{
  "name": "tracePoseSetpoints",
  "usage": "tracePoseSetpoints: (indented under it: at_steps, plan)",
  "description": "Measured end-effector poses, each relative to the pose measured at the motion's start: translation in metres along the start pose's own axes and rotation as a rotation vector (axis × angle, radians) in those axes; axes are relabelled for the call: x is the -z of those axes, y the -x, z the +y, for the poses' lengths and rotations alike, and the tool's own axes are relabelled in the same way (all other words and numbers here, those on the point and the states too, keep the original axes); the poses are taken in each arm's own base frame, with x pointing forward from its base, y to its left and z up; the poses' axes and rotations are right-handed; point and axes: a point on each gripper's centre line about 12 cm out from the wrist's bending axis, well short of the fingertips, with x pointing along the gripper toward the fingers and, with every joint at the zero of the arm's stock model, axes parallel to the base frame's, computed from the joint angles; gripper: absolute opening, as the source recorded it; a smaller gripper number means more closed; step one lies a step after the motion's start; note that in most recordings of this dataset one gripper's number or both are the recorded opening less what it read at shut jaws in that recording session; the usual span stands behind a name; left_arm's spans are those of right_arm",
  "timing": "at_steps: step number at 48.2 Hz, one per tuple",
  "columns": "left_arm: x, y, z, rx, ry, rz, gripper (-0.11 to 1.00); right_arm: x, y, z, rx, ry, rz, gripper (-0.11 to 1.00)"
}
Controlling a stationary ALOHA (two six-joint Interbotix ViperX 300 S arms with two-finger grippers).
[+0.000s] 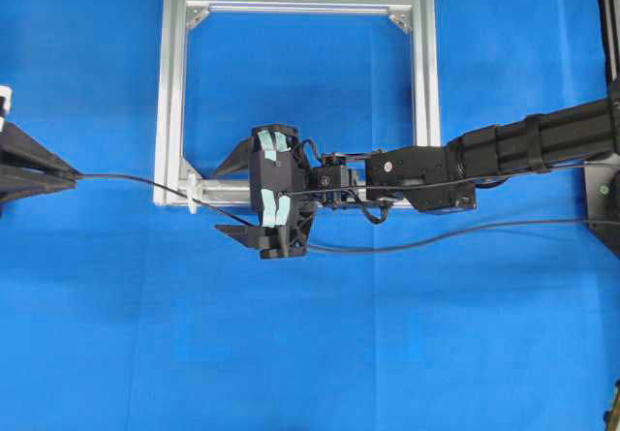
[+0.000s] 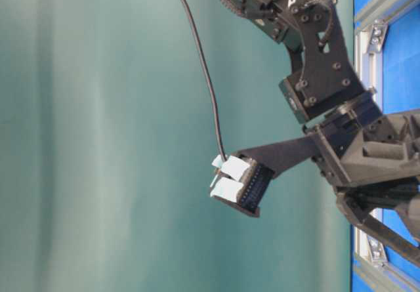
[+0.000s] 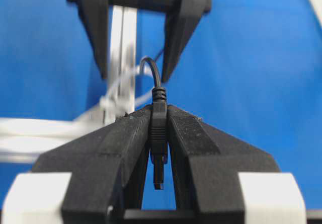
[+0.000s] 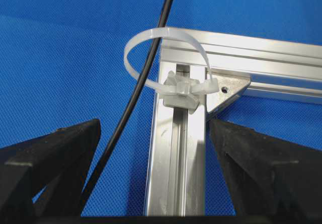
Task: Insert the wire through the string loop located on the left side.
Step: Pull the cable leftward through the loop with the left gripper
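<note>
The thin black wire point(image 1: 126, 176) runs from the left across the table and off to the right edge. Its plug point(image 3: 159, 133) is pinched between the fingers of my left gripper point(image 3: 158, 112), which is shut on it at the far left point(image 1: 70, 172). The white string loop point(image 4: 166, 58) is tied at the near left corner of the aluminium frame point(image 1: 172, 82). In the right wrist view the wire point(image 4: 137, 98) passes through the loop. My right gripper point(image 1: 228, 199) is open and straddles the frame's bar point(image 4: 176, 173) just behind the loop, holding nothing.
The square silver frame lies flat on the blue cloth. The right arm point(image 1: 504, 150) reaches across the middle of the table above the wire's slack. Its wrist point(image 2: 328, 75) rises over the frame's edge point(image 2: 377, 6) in the table-level view.
</note>
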Motion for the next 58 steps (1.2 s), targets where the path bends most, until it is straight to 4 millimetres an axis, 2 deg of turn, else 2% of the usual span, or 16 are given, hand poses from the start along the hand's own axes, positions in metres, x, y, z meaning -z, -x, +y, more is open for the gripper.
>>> tracePoseSetpoints:
  at_steps: [17, 28, 32, 40, 43, 47, 58]
  plan:
    - [-0.034, 0.027, -0.003, -0.003, -0.030, -0.083, 0.08, -0.001, 0.000, 0.000, -0.001, 0.001, -0.002, 0.95]
    - [-0.034, 0.030, -0.001, -0.020, -0.020, -0.063, 0.09, -0.001, 0.000, 0.000, -0.001, 0.001, -0.003, 0.95]
    - [-0.034, 0.030, -0.001, -0.018, -0.020, -0.065, 0.23, -0.001, 0.000, 0.000, -0.001, 0.001, -0.003, 0.95]
    - [-0.034, 0.030, -0.001, -0.020, -0.018, -0.063, 0.72, -0.001, 0.000, 0.000, -0.001, 0.001, -0.003, 0.95]
    - [-0.034, 0.030, -0.001, -0.020, -0.018, -0.063, 0.83, -0.001, 0.000, 0.000, -0.001, 0.001, -0.003, 0.95]
    - [-0.034, 0.030, -0.001, -0.020, -0.018, -0.063, 0.89, -0.001, 0.000, 0.000, 0.000, 0.000, -0.003, 0.95]
    - [-0.034, 0.030, -0.001, -0.019, -0.017, -0.062, 0.87, -0.001, 0.000, 0.000, -0.001, 0.001, -0.005, 0.95]
